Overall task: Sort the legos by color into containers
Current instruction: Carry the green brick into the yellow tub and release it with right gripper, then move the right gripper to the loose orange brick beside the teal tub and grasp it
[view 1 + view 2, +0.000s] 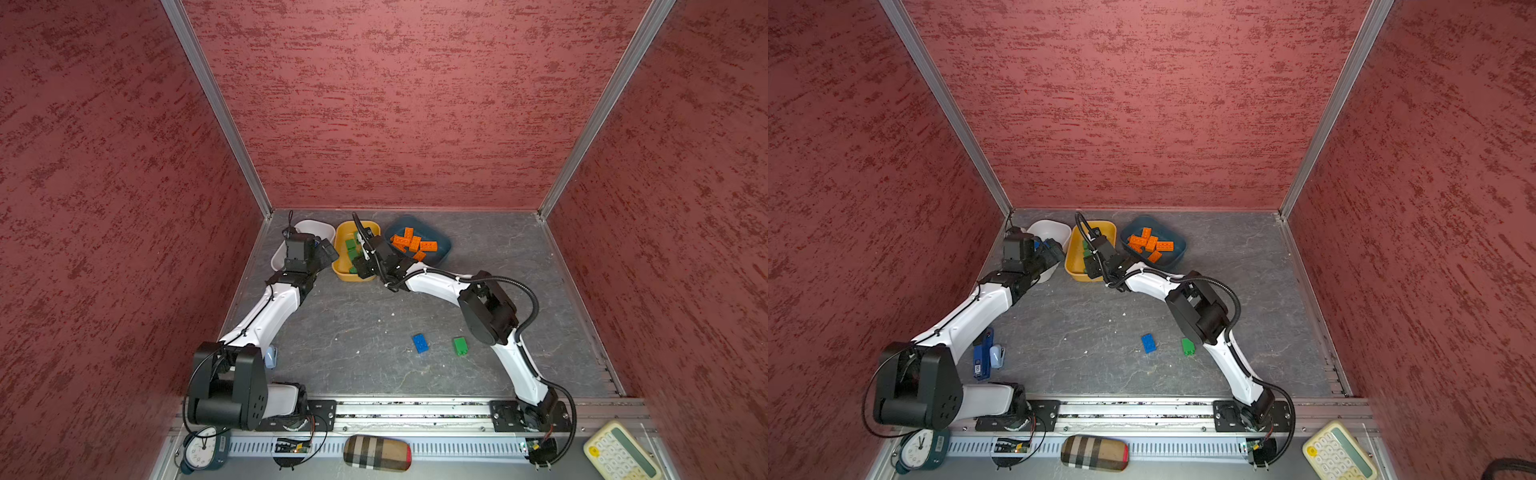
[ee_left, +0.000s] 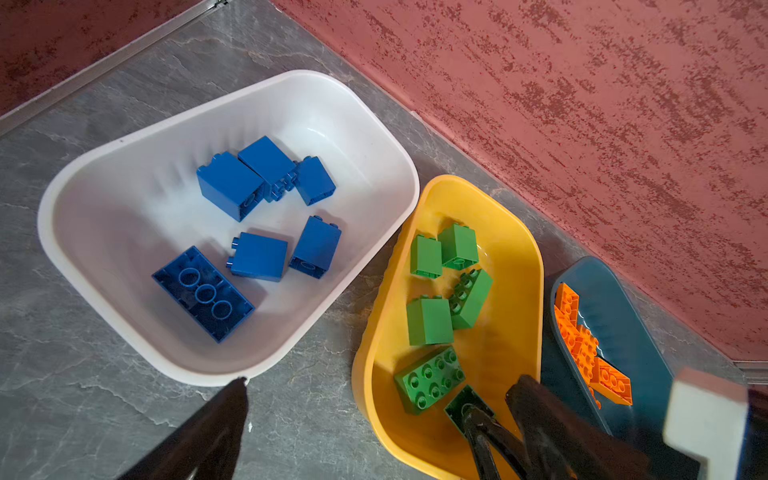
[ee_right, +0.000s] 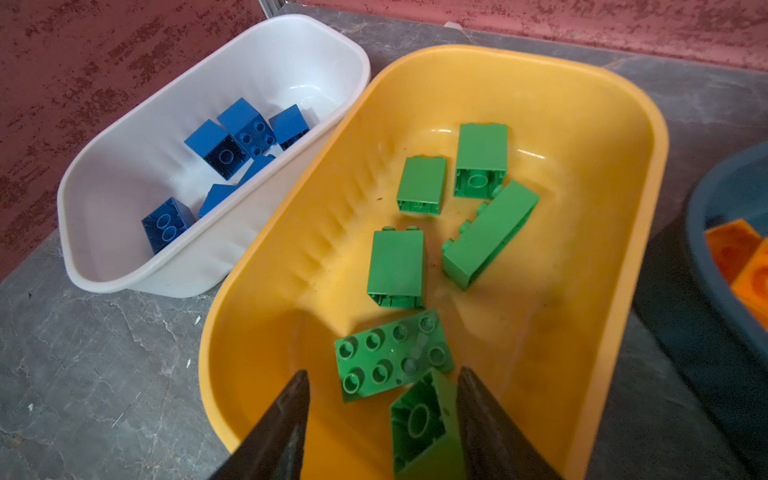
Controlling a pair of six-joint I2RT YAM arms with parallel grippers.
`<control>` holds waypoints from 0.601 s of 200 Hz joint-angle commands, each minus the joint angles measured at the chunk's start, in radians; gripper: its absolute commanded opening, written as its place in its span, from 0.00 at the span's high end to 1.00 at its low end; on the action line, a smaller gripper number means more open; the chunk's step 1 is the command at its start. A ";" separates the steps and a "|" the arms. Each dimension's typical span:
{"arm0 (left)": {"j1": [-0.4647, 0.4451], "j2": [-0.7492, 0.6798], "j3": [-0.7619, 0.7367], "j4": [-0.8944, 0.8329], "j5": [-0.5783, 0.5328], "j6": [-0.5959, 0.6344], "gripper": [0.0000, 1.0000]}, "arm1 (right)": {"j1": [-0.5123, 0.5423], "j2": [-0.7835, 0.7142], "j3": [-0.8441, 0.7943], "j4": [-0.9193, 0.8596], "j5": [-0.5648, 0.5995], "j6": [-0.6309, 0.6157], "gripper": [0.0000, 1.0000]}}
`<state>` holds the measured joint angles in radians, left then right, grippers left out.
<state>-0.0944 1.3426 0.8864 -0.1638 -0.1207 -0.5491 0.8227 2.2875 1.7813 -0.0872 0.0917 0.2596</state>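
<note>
Three containers stand in a row at the back. The white tub (image 1: 322,227) (image 2: 104,166) holds several blue legos (image 2: 257,255). The yellow tub (image 1: 341,237) (image 3: 582,124) holds several green ones (image 3: 397,266). The teal tub (image 1: 442,249) holds orange ones (image 1: 411,241). My right gripper (image 3: 382,374) (image 1: 358,266) is open low over the yellow tub's near end, and a green brick (image 3: 424,424) leans on one finger only. My left gripper (image 2: 386,395) (image 1: 320,249) hangs wide open and empty over the white and yellow tubs. One blue brick (image 1: 420,343) and one green brick (image 1: 459,345) lie loose on the floor.
Red walls close in the grey slate floor (image 1: 353,332) on three sides. A blue stapler-like thing (image 1: 983,353) lies by the left arm. Beyond the front rail sit a clock (image 1: 201,451), a checked case (image 1: 377,453) and a calculator (image 1: 619,453).
</note>
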 commanded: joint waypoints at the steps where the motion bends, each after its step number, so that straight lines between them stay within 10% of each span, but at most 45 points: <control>1: -0.007 0.019 0.014 -0.012 0.007 -0.020 0.01 | -0.004 -0.147 -0.086 0.015 -0.031 -0.071 0.37; 73: -0.158 0.082 0.085 -0.003 -0.115 0.025 0.01 | -0.095 -0.531 -0.684 0.078 -0.047 0.088 0.19; 120: -0.181 0.127 0.136 -0.020 -0.102 0.044 0.01 | -0.156 -0.497 -0.707 -0.032 -0.018 0.154 0.16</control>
<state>-0.2630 1.4574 0.9951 -0.1677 -0.2031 -0.5327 0.6735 1.7657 1.0431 -0.0677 0.0463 0.3641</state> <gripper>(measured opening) 0.995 0.839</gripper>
